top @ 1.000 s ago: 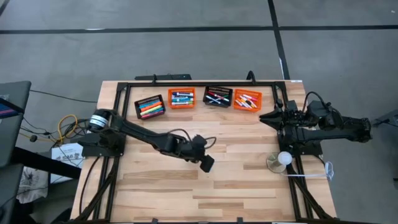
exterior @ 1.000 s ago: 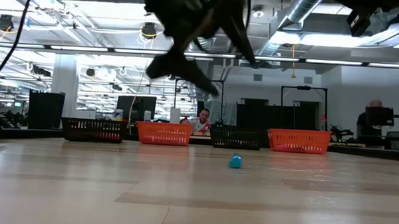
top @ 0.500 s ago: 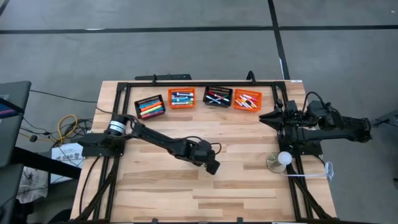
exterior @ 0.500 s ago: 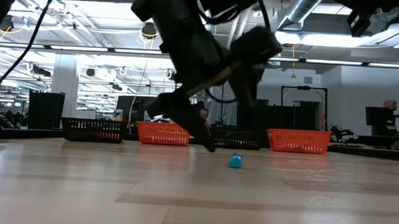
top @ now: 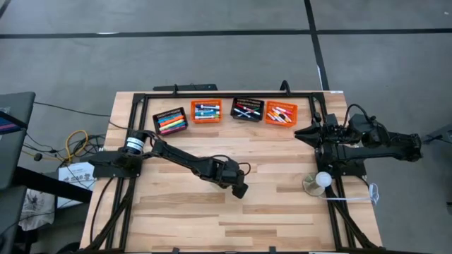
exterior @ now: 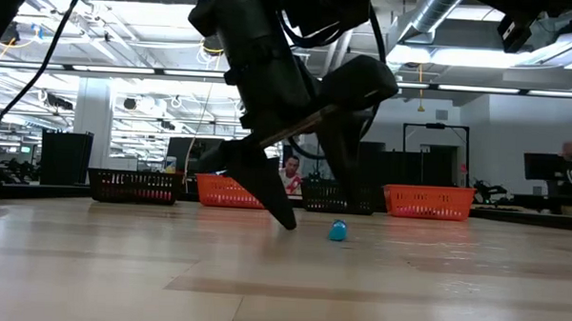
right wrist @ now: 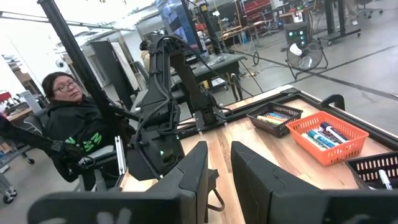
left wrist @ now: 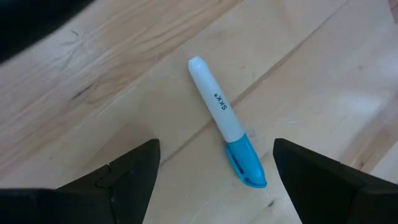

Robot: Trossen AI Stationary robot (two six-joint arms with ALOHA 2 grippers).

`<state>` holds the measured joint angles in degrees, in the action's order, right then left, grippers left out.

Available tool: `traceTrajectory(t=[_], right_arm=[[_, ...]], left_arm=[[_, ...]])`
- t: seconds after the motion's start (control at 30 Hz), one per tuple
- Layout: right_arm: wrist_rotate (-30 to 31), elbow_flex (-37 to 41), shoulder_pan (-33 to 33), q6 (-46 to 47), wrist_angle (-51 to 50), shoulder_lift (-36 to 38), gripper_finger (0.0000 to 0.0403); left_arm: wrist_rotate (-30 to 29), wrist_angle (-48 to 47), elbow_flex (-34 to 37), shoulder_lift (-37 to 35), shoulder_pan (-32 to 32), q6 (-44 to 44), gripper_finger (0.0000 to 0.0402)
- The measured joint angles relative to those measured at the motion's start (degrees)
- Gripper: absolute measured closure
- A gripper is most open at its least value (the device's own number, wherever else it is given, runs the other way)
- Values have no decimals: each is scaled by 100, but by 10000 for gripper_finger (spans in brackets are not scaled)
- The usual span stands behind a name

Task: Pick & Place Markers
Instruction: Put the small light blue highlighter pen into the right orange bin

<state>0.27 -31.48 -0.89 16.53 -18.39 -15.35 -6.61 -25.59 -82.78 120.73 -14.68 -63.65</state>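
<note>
Seen from overhead: a pale plank desk (top: 282, 212) filling the frame's centre, ringed by a black frame and grey floor. Along its upper edge, four small baskets in a row: a black basket (top: 170, 121) at left, an orange basket (top: 206, 111), a second black basket (top: 247, 109), a second orange basket (top: 281, 113) at right, all loaded with markers (top: 171, 124).

Stretched from centre-left toward the middle, the left arm, its left end effector (top: 241, 191) low over bare planks. Folded at centre-right beside the frame, the right arm, with the right end effector (top: 299, 132) pointing left; near it, lower right, a white ball on a round stand (top: 321, 180).

Hidden under the left arm from above, but plain in the left wrist view: a white marker with a blue cap (left wrist: 226, 122), lying flat on the wood between the two widely spread fingers (left wrist: 134, 177), untouched. At desk level, only its blue cap end (exterior: 337, 230) visible, just right of the lowered fingertip.

Right wrist view only: fingers (right wrist: 196, 174) nearly closed with a slim gap, nothing between them; a seated person (right wrist: 78, 137) in dark clothing at left. Beyond the desk, an open workshop with ceiling ducts and strip lights.
</note>
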Motion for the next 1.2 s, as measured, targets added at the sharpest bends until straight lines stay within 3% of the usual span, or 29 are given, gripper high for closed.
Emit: traceTrajectory(t=[1.2], right_arm=[[2, 0, 0, 9, 2, 0, 339]], left_arm=[[-228, 152, 24, 15, 160, 148, 87]])
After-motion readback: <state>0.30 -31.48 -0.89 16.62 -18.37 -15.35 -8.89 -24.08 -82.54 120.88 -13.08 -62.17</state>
